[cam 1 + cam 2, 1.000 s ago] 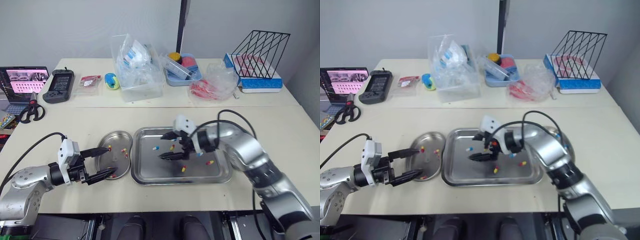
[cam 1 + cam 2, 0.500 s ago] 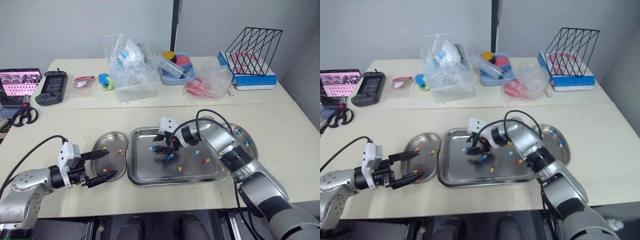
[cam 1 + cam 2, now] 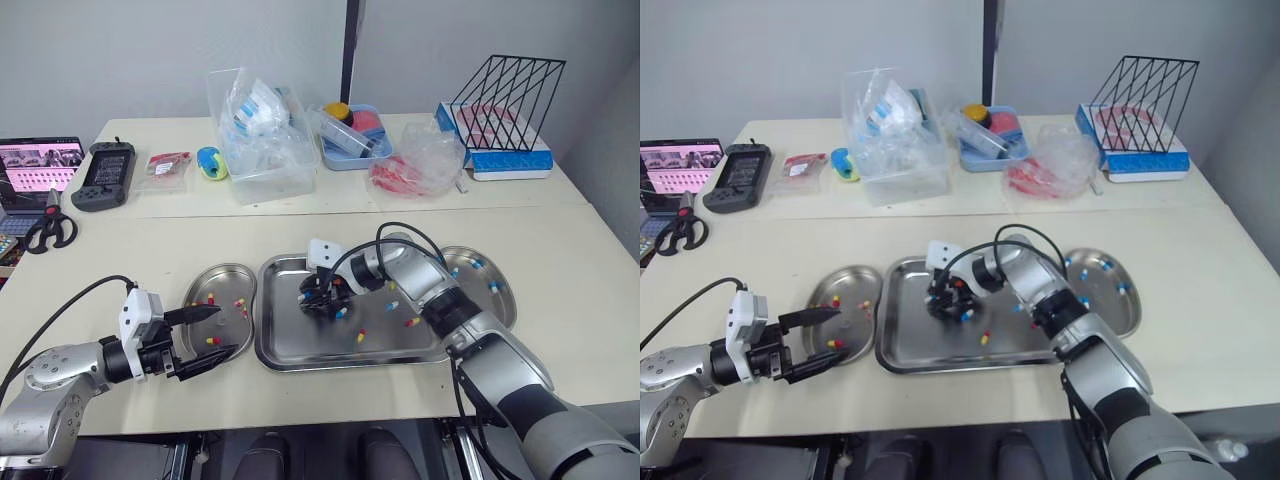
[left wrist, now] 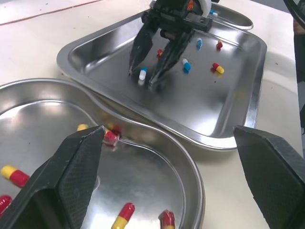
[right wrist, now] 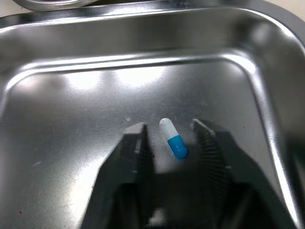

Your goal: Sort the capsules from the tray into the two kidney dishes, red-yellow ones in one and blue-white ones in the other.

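Observation:
The steel tray [image 3: 300,345] holds several loose capsules, red-yellow [image 3: 361,336] and blue-white [image 3: 340,312]. My right gripper [image 3: 312,300] is low over the tray's far left part. In the right wrist view it [image 5: 167,125] stands open around one blue-white capsule [image 5: 173,139] lying on the tray floor, with gaps on both sides. The left kidney dish [image 3: 222,285] holds several red-yellow capsules [image 4: 120,218]. My left gripper [image 3: 214,332] hovers open at that dish's near edge, nothing in it. The right kidney dish [image 3: 497,310] holds blue-white capsules.
Along the back of the table stand a clear plastic box of bags [image 3: 262,130], a blue bin [image 3: 355,135], a crumpled bag [image 3: 425,160] and a black wire rack [image 3: 505,105]. Scissors [image 3: 45,228], a handheld console [image 3: 103,173] and a laptop [image 3: 35,165] lie far left.
My right gripper has travelled left across the tray and come down around a blue-white capsule. The left gripper has stayed by its dish. The head camera shifted early on.

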